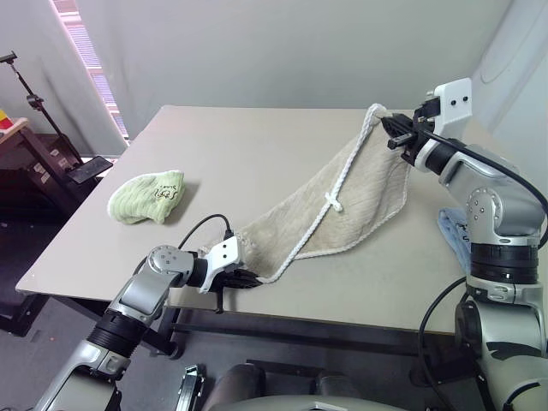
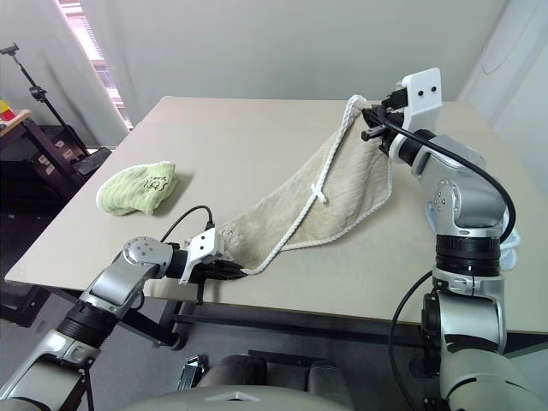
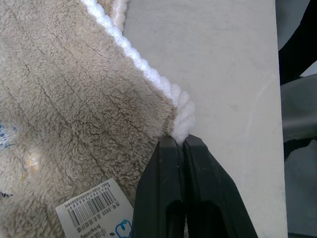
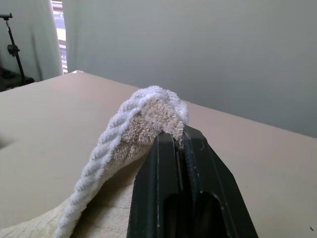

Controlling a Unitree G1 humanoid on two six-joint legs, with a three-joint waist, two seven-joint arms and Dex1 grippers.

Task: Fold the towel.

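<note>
The beige towel (image 1: 360, 201) with white corded edging stretches across the table from the near edge up to the far right. My right gripper (image 1: 396, 130) holds one corner (image 4: 153, 106) lifted above the table, shut on it. Down at the table's front edge, my left gripper (image 1: 248, 278) is shut on the opposite corner, pinching the white cord (image 3: 182, 121) at its tip. A small white loop (image 1: 334, 203) sits midway along the cord. A printed barcode tag (image 3: 96, 208) lies on the towel beside the left fingers (image 3: 163, 193).
A crumpled light green cloth (image 1: 147, 197) lies on the table's left part. A light blue cloth (image 1: 452, 233) lies on the right part behind my right arm. The tan table (image 1: 240, 145) has bare room at the back and centre. A stand and dark furniture are left of the table.
</note>
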